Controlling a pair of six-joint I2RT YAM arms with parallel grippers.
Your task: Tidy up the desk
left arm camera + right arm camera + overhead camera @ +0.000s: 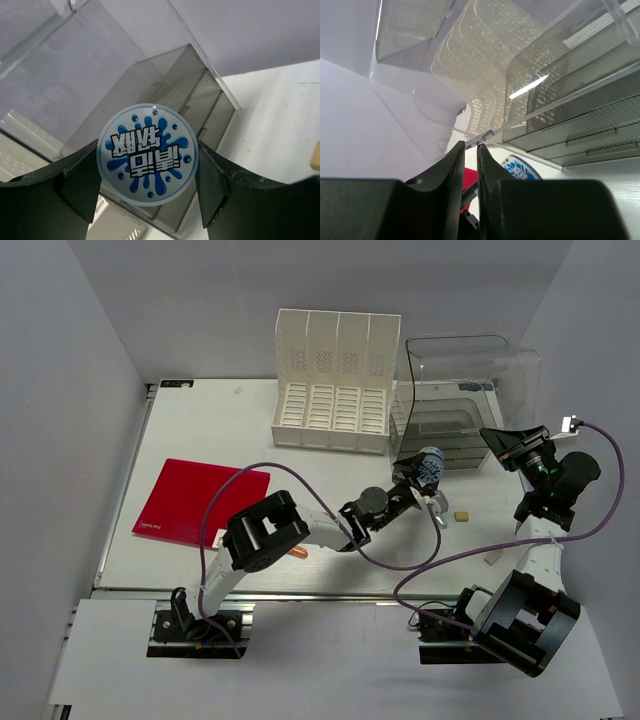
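Got the desk point(230, 430) lying white under everything, rail down at 6 o'clock. Left gripper point(148, 167) out toward 3 o'clock, fingers spread wide, pinching a round blue-splash can point(147, 145) beside the clear drawer box point(450, 420). Right gripper point(468, 155) at that box's 3 o'clock side, fingers nearly pressed together, can't tell about any pinch.

White desk point(220, 430), red folder point(203, 502), blue-splattered grey can point(147, 154)
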